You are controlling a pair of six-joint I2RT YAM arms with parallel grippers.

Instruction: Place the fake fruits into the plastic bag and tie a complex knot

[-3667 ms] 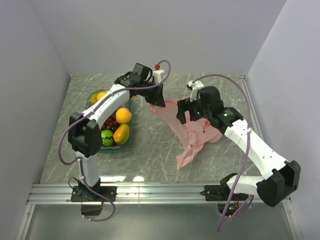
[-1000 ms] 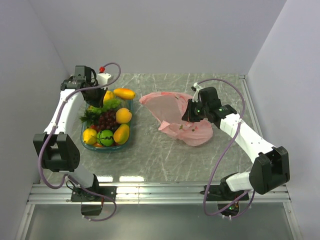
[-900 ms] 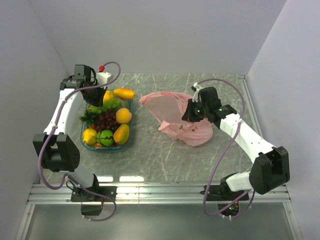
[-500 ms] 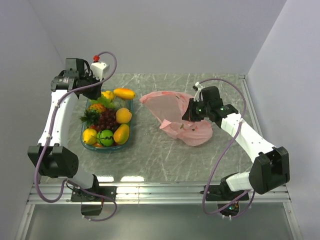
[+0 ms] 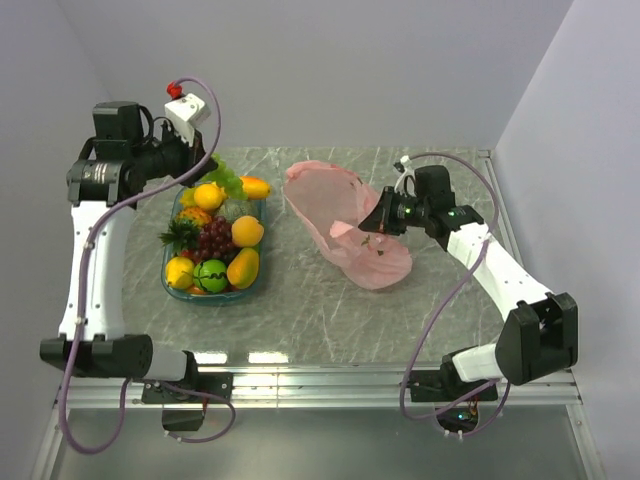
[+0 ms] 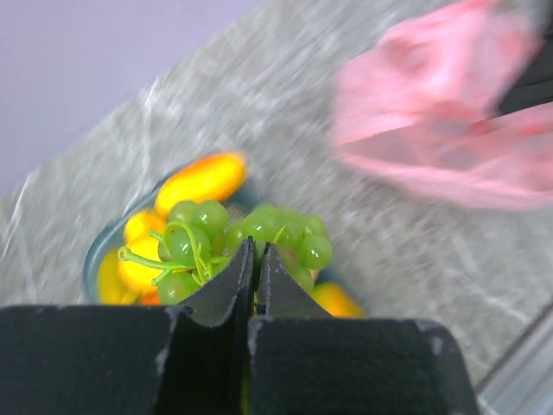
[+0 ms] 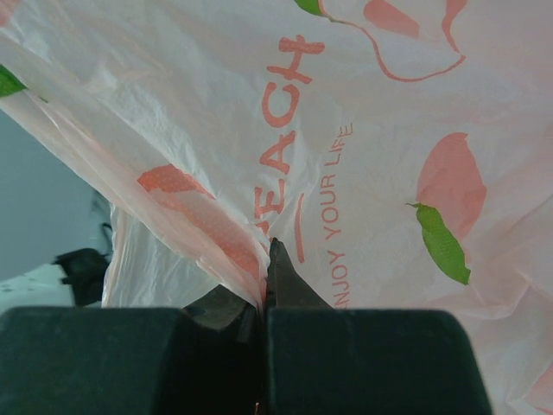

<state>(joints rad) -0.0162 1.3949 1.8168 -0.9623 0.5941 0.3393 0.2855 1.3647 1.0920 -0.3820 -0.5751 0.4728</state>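
The fake fruits lie in a clear teal tray: mangoes, an orange, purple grapes and a small green watermelon. My left gripper is raised over the tray's far end, shut on the stem of the green grapes. From the left wrist, the grapes hang just past the closed left gripper, with a mango below. The pink plastic bag lies right of the tray. My right gripper is shut on its edge, holding it up. The bag's printed film fills the right wrist view around the right gripper. No knot shows.
Grey walls close in the marble table on the left, back and right. A metal rail with both arm bases runs along the near edge. The left arm's purple cable loops high over the tray.
My left arm has risen and swung back, lifting the green grapes up off the tray. My right gripper has closed on the bag's edge, and the bag stands more open.
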